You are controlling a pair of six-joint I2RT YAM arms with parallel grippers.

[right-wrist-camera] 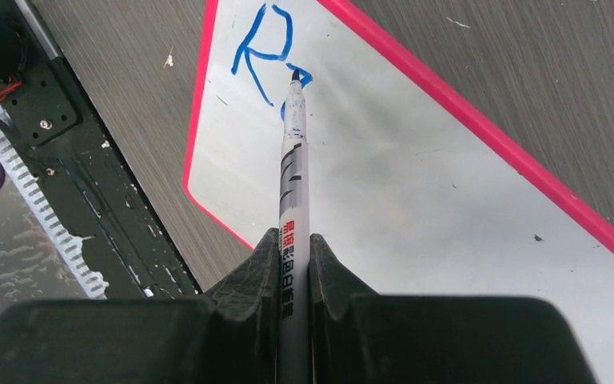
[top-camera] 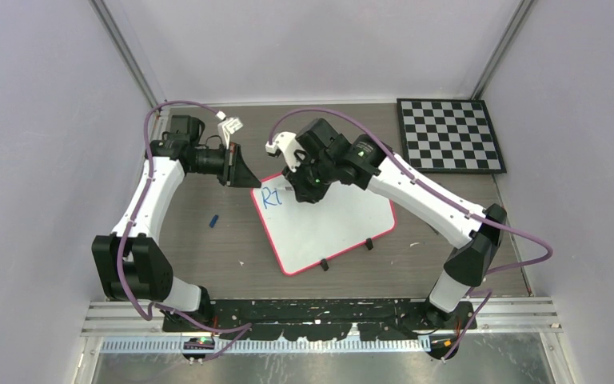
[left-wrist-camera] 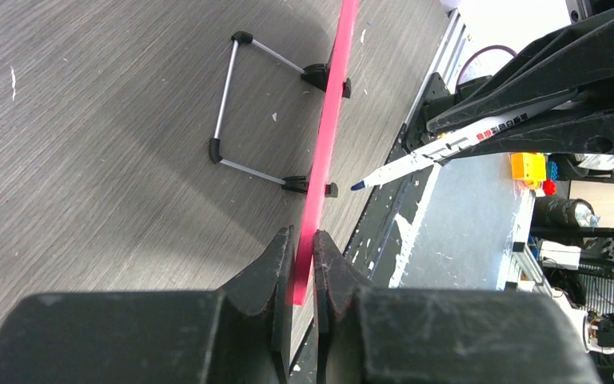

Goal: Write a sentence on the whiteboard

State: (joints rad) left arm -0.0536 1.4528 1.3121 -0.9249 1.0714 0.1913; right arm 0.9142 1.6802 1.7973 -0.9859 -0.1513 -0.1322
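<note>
The whiteboard [top-camera: 332,228], white with a red-pink rim, lies tilted on the table. Of the sentence [top-camera: 272,198], a blue "R" [right-wrist-camera: 264,52] and a short stroke beside it show near the board's far left corner. My right gripper [right-wrist-camera: 294,240] is shut on a white marker [right-wrist-camera: 294,160] whose tip [right-wrist-camera: 295,76] rests on the board just right of the R. My left gripper [left-wrist-camera: 303,240] is shut on the board's red rim [left-wrist-camera: 328,120], seen edge-on, at the far left corner [top-camera: 249,178]. The marker [left-wrist-camera: 448,144] also shows in the left wrist view.
A black-and-white checkerboard [top-camera: 450,134] lies at the back right. A small blue cap [top-camera: 214,219] sits on the table left of the board. Two black clips [top-camera: 324,265] stick out of the board's near edge, joined by a wire stand [left-wrist-camera: 232,104]. Walls enclose the table.
</note>
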